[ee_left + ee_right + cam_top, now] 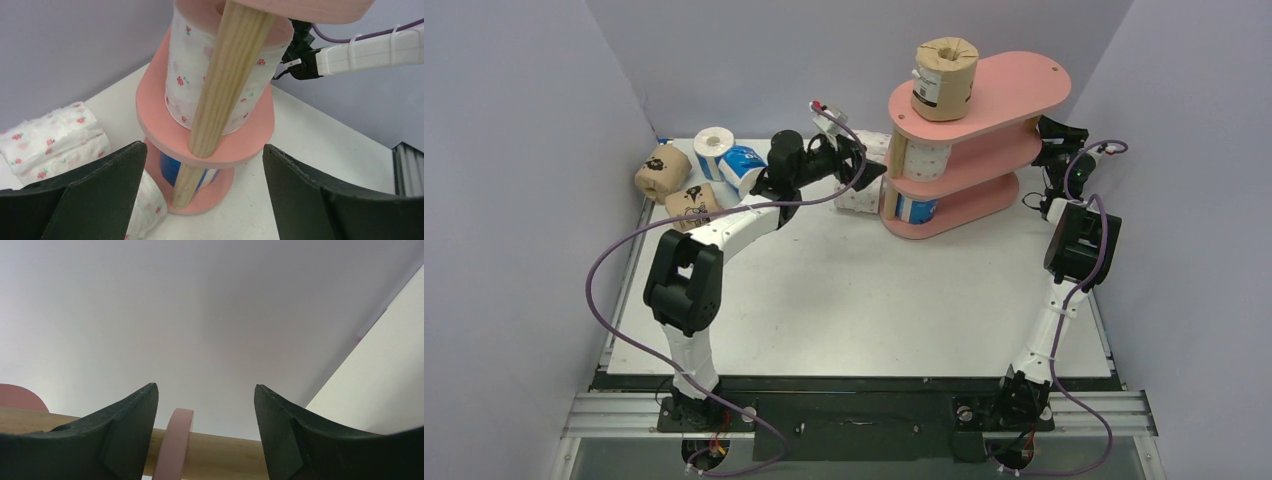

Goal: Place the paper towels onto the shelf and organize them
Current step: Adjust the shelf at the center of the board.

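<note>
Rolls (944, 78) are sitting one per tier on the shelf (1024, 85) — six are waiting on the counter (854, 300). You're holding both jaws spread.

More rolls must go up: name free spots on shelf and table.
Free: top board right of the brown roll; table in front of the shelf. Crowded: loose rolls in the far-left corner; white rolls and left gripper at the shelf's left end.

The white table (854, 300) bears the pink shelf (1024, 85), 2 brown rolls (662, 170), 2 blue rolls (742, 168) and dotted rolls (856, 197).
</note>
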{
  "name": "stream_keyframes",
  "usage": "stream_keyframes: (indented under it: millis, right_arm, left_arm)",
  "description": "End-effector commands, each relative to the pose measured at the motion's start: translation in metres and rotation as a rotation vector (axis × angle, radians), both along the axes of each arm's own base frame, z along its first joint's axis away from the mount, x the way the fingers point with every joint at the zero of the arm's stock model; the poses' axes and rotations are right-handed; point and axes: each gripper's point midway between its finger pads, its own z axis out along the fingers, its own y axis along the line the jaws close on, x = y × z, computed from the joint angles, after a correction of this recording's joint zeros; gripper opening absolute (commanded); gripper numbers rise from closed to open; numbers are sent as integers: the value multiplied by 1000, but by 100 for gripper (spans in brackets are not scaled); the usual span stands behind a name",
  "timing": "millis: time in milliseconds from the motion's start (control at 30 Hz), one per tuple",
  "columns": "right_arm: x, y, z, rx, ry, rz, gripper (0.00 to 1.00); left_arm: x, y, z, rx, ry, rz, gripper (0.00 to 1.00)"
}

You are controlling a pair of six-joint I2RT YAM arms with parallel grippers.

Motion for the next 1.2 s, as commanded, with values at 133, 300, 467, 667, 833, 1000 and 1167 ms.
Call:
stream_keyframes:
  millis: [133, 300, 467, 667, 833, 1000, 1167]
  right_arm:
    - [-6, 34, 54, -44, -136, 69, 66]
    - [-8, 35, 56, -26, -151, 69, 66]
    - [-8, 35, 61, -28, -160, 69, 66]
    - [-9, 36, 55, -21, -153, 68, 65]
    - [-9, 40, 51, -12, -151, 73, 65]
    - [-12, 42, 50, -8, -150, 72, 65]
    - [-16, 43, 52, -8, -148, 63, 65]
  left_arm:
    - [11, -26, 36, 7, -246, -79, 84]
    - [15, -43, 31, -7, -259, -113, 80]
    - [14, -57, 32, 4, -279, -143, 75]
    - [16, -62, 24, 12, -268, -166, 58]
    - [17, -63, 20, 16, -266, -171, 42]
    - [16, -63, 18, 20, -263, -170, 24]
    - [15, -59, 21, 21, -277, -163, 6]
